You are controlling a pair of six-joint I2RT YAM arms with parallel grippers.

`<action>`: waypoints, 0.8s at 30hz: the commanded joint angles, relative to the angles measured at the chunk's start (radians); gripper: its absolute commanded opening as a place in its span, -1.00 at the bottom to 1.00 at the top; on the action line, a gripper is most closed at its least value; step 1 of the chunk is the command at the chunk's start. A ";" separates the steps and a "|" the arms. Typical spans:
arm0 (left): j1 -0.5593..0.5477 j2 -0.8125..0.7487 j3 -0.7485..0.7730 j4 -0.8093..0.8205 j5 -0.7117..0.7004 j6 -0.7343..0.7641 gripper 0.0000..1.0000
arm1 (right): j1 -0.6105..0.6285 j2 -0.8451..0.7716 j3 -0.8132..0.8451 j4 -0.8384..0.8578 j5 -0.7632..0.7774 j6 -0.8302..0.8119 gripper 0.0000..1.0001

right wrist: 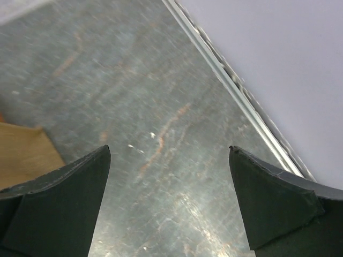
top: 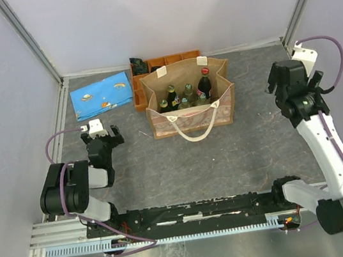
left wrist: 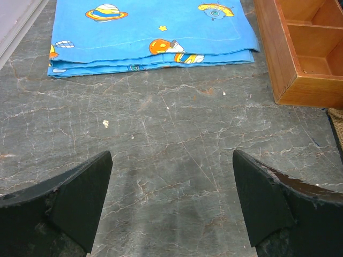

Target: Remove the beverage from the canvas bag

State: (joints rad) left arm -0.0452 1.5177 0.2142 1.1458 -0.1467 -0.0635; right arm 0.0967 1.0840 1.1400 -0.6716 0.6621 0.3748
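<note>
The tan canvas bag (top: 220, 109) with cream looped handles stands open at the table's middle back. Several bottles stand upright inside it; the tallest is a dark one with a red cap (top: 205, 83), the others are greenish (top: 171, 95). My left gripper (top: 100, 139) is open and empty, low over the table well left of the bag; it also shows in the left wrist view (left wrist: 171, 160). My right gripper (top: 276, 84) is open and empty, raised to the right of the bag; in the right wrist view (right wrist: 169, 155) only bare table lies between its fingers.
An orange compartment tray (top: 181, 58) sits right behind the bag; its corner shows in the left wrist view (left wrist: 305, 53). A folded blue cloth with a space print (top: 102, 95) lies at the back left and shows in the left wrist view (left wrist: 150, 29). Grey walls bound the table.
</note>
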 commanded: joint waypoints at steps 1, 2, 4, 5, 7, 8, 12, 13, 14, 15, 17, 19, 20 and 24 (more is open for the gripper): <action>-0.001 0.001 0.022 0.024 0.004 0.057 0.99 | 0.013 -0.071 0.030 0.118 -0.126 -0.069 0.99; -0.002 -0.002 0.021 0.026 0.001 0.057 0.99 | 0.019 -0.068 0.050 0.111 -0.129 -0.075 0.99; -0.014 -0.004 0.018 0.035 -0.035 0.058 0.99 | 0.028 -0.060 0.090 0.097 -0.133 -0.091 0.93; -0.025 -0.011 0.019 0.031 -0.071 0.056 0.99 | 0.034 -0.058 0.106 0.093 -0.134 -0.097 0.89; -0.042 -0.033 0.026 -0.004 -0.113 0.060 0.99 | 0.046 -0.068 0.120 0.104 -0.140 -0.114 0.83; -0.050 -0.049 0.048 -0.039 -0.122 0.069 0.99 | 0.052 -0.074 0.123 0.113 -0.146 -0.122 0.76; -0.070 -0.137 0.189 -0.340 -0.165 0.068 0.99 | 0.062 -0.079 0.143 0.139 -0.198 -0.143 0.20; -0.071 -0.159 0.218 -0.404 -0.179 0.054 0.99 | 0.064 -0.075 0.152 0.143 -0.215 -0.146 -0.06; -0.071 -0.186 0.244 -0.456 -0.184 0.045 0.98 | 0.068 -0.070 0.158 0.148 -0.236 -0.148 -0.27; -0.071 -0.213 0.264 -0.497 -0.181 0.034 0.99 | 0.070 -0.067 0.162 0.158 -0.255 -0.150 -0.52; -0.072 -0.280 0.295 -0.572 -0.162 0.000 0.99 | 0.077 -0.059 0.170 0.181 -0.293 -0.153 -0.97; -0.079 -0.335 0.321 -0.619 -0.131 -0.029 0.98 | 0.087 -0.048 0.181 0.195 -0.327 -0.154 -1.00; -0.089 -0.361 0.332 -0.634 -0.118 -0.040 0.98 | 0.094 -0.036 0.190 0.197 -0.353 -0.154 -1.00; -0.155 -0.443 0.387 -0.682 -0.057 -0.064 0.99 | 0.140 -0.005 0.211 0.216 -0.412 -0.167 -1.00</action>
State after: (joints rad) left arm -0.1444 1.1412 0.5278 0.5533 -0.2707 -0.0761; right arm 0.1982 1.0546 1.3003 -0.5224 0.3424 0.2337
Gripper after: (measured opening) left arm 0.991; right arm 0.006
